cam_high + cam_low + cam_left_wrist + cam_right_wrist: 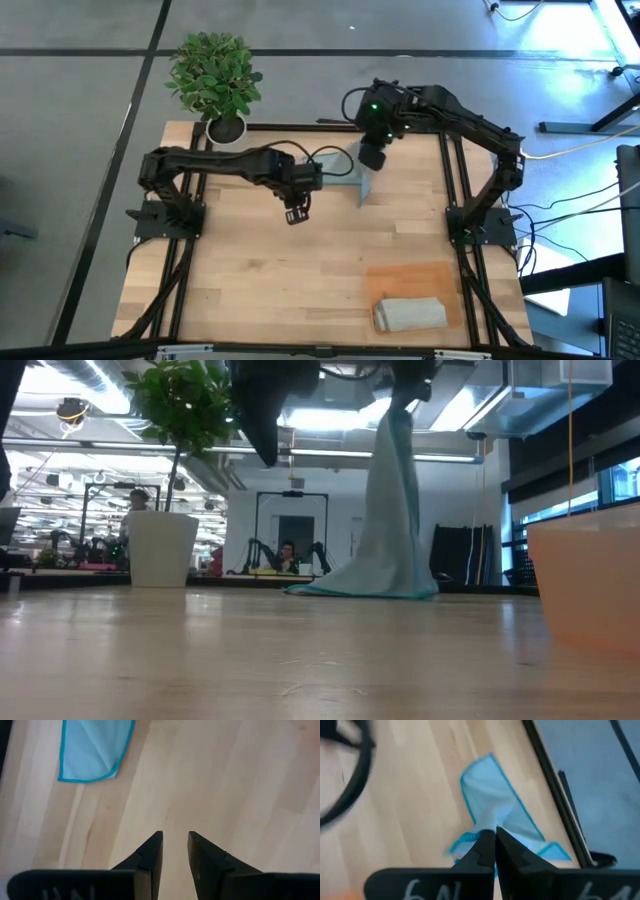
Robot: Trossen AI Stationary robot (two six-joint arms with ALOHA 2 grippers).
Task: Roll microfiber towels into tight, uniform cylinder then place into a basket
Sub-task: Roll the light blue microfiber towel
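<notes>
At the far side of the table, the right gripper (372,152) pinches one corner of the pale blue towel (352,172) and holds it up, so the cloth hangs in a long drape with only its lower edge resting on the wood, probably to shake it flat before rolling. The right wrist view shows the fingers clamped tight on the fabric; the low view alone reveals how high the towel (385,510) hangs. The left gripper (295,211) hovers nearby, left of the towel, its fingers slightly parted and empty. At the near right, the grey-beige towel (410,313) lies rolled in the basket (420,275).
</notes>
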